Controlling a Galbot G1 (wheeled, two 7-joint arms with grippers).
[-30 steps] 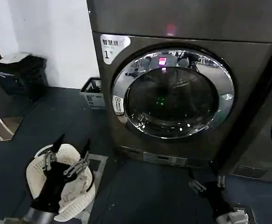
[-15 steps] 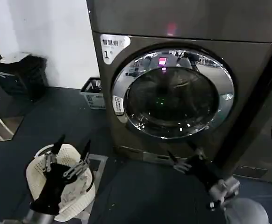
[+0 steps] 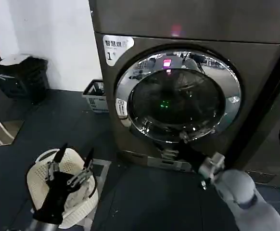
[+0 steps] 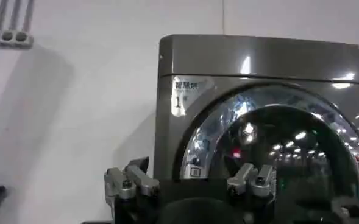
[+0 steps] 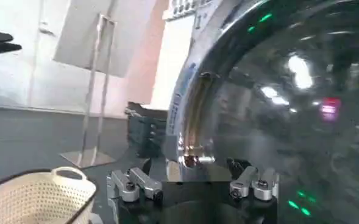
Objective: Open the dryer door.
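Two hands: right hand (image 3: 174,145) nearer, open, just below dryer door (image 3: 177,96) rim; left hand (image 3: 72,161) open over basket (image 3: 36,175).

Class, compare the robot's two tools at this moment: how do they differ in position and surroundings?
The right tool reaches up to the lower rim of the dryer door; the left tool hangs low, apart from it. The left tool sits over a white basket; the right over dark floor. Both tools are open.

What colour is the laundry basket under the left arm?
Cream-white, perforated laundry basket; clearest in the head view.
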